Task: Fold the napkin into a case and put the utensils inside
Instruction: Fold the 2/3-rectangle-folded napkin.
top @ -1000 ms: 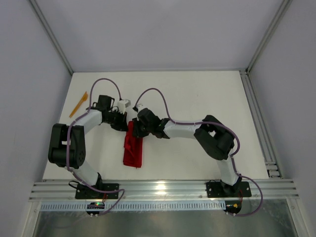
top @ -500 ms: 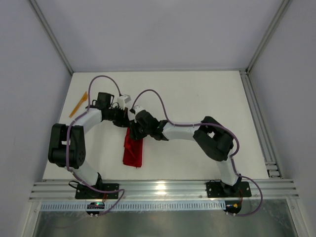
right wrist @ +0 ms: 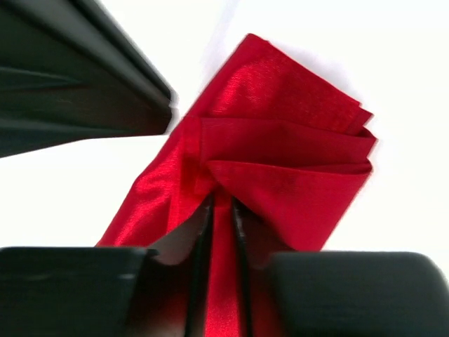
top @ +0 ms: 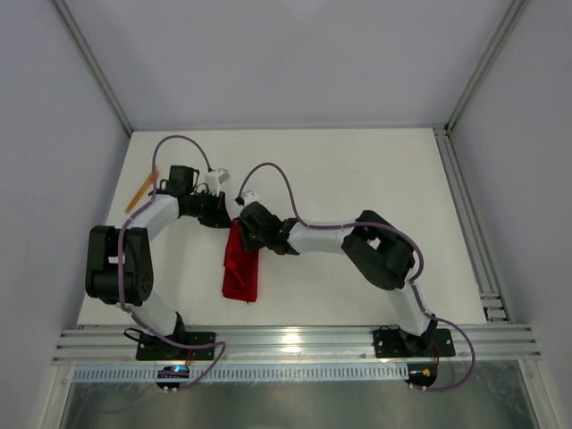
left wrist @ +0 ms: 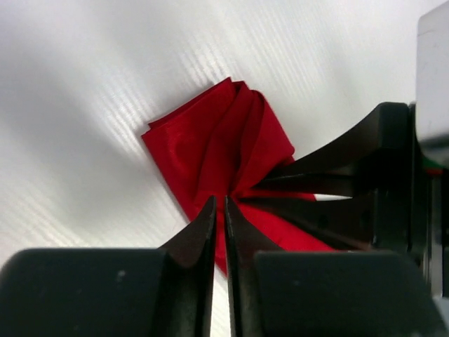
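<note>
- Table [top: 375, 179]: white top w/ pale walls on three sides; we saw a metal rail [top: 295, 340] along the near edge, where both arm bases were bolted.
- Right arm [top: 380, 255]: elbow bent over the table's right-centre, forearm stretched leftward, wrist ending at the far end of the red cloth.
- Left arm [top: 121, 268]: rose from its base at the near left, reached away from us, then turned right, so its wrist faced the right arm's wrist. A purple cable [top: 183, 141] looped above it.
- Napkin [top: 241, 273]: bright red, folded into a long narrow strip, lying near-to-far just left of table centre. Near end lay flat on the table. Far end was gathered into pleats that fanned out from one pinch pt, per both wrist cams.
- Right gripper [right wrist: 221, 203]: jaws narrow, clamped on a fold of the napkin at its far end; the pleats converged right at its tips.
- Left gripper [left wrist: 218, 207]: jaws drawn to a thin slit, tips over the napkin's edge, just beside the right gripper's fingers. We couldn't tell whether any cloth sat btwn them.
- Orange utensil [top: 138, 197]: slim piece lying at an angle near the table's far left edge, well apart from the napkin, partly hidden by the left arm. Its end shape was too small for us to make out.
</note>
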Controlling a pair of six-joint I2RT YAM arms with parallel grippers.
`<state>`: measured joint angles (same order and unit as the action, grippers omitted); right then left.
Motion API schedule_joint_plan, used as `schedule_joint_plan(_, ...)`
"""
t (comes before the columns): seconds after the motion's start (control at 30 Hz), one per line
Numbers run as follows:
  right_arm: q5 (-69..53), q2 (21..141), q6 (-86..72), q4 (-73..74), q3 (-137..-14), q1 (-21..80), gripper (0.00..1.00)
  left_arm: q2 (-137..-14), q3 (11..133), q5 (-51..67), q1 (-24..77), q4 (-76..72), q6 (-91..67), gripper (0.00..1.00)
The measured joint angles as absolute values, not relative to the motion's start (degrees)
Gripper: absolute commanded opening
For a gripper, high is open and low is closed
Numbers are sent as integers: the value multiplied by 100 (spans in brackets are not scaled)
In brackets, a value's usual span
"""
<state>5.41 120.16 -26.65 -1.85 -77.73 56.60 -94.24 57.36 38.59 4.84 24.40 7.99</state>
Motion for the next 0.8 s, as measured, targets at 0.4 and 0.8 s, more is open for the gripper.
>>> schedule_joint_plan(0.4,694,12016,-2628,-93,-7773,5669,9,-8259,5402,3730,60,3649,2189,47)
schedule_joint_plan(0.8,314,11998,-2569,-108,-7769,5566,33,-8374,4486,2663,707,3575,3444,48)
